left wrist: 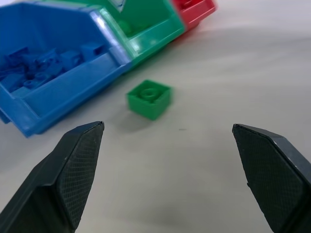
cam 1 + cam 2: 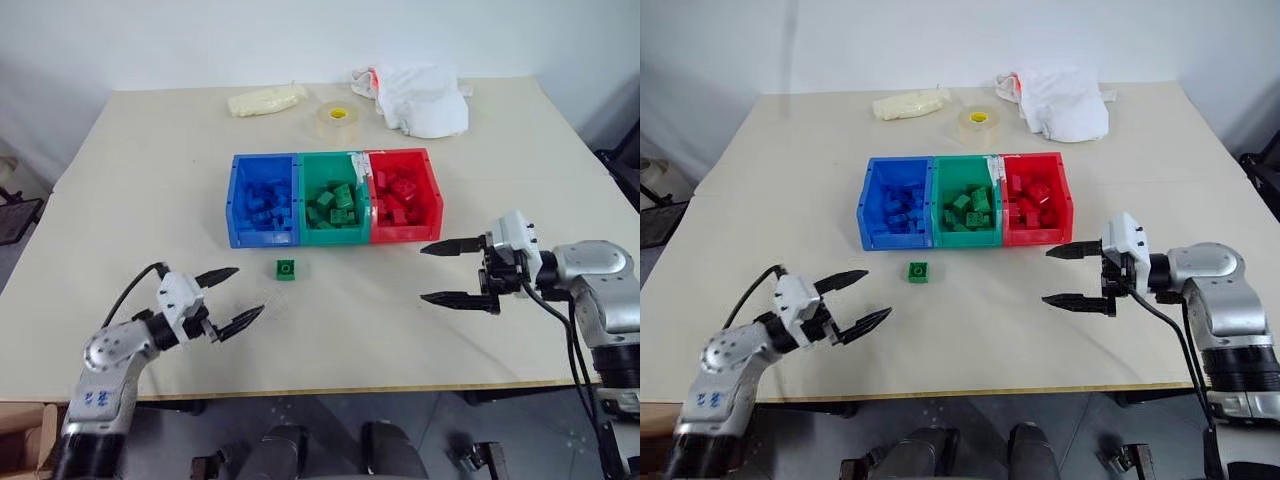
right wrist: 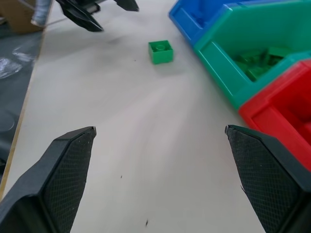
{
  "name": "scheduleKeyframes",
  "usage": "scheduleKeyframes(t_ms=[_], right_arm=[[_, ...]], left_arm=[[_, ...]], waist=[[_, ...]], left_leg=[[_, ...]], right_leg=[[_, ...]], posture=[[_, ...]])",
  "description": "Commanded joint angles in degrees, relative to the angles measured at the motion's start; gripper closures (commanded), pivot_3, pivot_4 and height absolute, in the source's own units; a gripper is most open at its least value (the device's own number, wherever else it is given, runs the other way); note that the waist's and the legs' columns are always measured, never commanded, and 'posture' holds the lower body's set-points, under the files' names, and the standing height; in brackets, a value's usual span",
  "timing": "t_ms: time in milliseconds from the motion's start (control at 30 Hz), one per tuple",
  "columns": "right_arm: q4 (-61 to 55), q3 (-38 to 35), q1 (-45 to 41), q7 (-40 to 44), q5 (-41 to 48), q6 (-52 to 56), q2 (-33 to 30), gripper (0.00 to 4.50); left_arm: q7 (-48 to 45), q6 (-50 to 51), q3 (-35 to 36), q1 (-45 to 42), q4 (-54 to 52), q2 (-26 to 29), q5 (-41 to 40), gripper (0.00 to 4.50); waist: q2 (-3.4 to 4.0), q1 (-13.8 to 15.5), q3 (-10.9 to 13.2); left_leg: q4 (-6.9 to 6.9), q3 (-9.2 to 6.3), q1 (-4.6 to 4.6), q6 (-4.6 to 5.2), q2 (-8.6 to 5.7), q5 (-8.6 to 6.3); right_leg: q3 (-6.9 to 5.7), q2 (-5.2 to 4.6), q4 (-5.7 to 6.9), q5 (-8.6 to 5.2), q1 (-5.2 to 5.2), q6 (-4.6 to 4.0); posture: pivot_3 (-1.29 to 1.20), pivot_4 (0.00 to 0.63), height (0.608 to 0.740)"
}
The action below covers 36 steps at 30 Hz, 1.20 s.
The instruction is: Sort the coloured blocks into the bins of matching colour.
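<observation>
One green block lies alone on the table, just in front of the seam between the blue bin and the green bin. The red bin closes the row on the right. Each bin holds several blocks of its own colour. My left gripper is open and empty, a short way to the front left of the loose block, pointing toward it. My right gripper hangs open and empty in front of the red bin, its fingers pointing left across the table.
At the far side of the table lie a tape roll, a crumpled white cloth and a pale yellow bag. The table's front edge runs close below both grippers.
</observation>
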Motion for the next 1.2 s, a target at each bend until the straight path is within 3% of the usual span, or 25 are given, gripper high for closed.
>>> scheduleKeyframes(t_ms=[33,500,633,867,1067,1200], right_arm=[[-4.28,-3.50,1.30,-2.06,2.69,0.73,-0.50,0.04],[-12.31,-6.91,6.26,-9.47,5.41,1.94,-0.13,0.04],[-12.98,-7.66,7.14,-10.51,5.57,1.74,-0.22,0.00],[-14.07,-8.78,8.94,-11.96,5.78,1.31,-0.58,0.00],[-15.78,-10.57,10.67,-14.14,6.08,1.85,-0.54,0.00],[-16.87,-12.42,12.06,-16.30,6.75,2.55,-0.55,0.00]], left_arm=[[-2.05,-4.38,-2.70,-4.97,6.61,-1.50,1.94,0.00],[-6.16,-13.01,-9.56,-22.65,31.24,-8.25,7.63,0.00],[-7.60,-13.50,-10.11,-24.76,34.68,-7.68,8.84,0.89],[-10.29,-12.55,-9.93,-24.94,32.31,-6.90,7.86,3.03],[-9.02,-6.75,-8.87,-27.44,23.68,-6.95,5.71,3.02],[-6.42,-3.93,-8.33,-32.69,23.55,-7.48,6.11,3.02]], waist=[[0.00,-0.09,0.00],[-0.08,0.00,0.02],[-0.08,0.00,0.01],[-0.09,-0.01,0.01],[-0.17,-0.03,0.06],[-0.20,0.15,0.08]], left_leg=[[0.02,0.01,0.00,0.00,0.01,0.00],[0.15,0.01,-0.01,0.01,-0.02,0.00],[0.23,0.01,-0.01,0.01,-0.03,0.00],[0.38,-0.01,-0.01,0.01,-0.04,0.00],[0.38,-0.02,-0.04,0.01,-0.04,-0.01],[0.46,-0.02,-0.07,0.01,-0.06,-0.01]], right_leg=[[0.00,0.00,-0.01,0.00,0.00,0.01],[-0.03,0.00,0.13,0.03,-0.01,0.07],[-0.02,0.00,0.19,0.04,0.00,0.08],[0.00,0.00,0.38,0.04,0.00,0.08],[0.00,-0.01,0.45,0.04,-0.06,0.08],[0.00,0.00,0.45,0.04,-0.05,0.08]], posture=[[0.00,0.150,0.740],[0.00,0.150,0.740],[0.00,0.150,0.740],[0.00,0.150,0.740],[0.00,0.150,0.740],[0.00,0.150,0.740]])
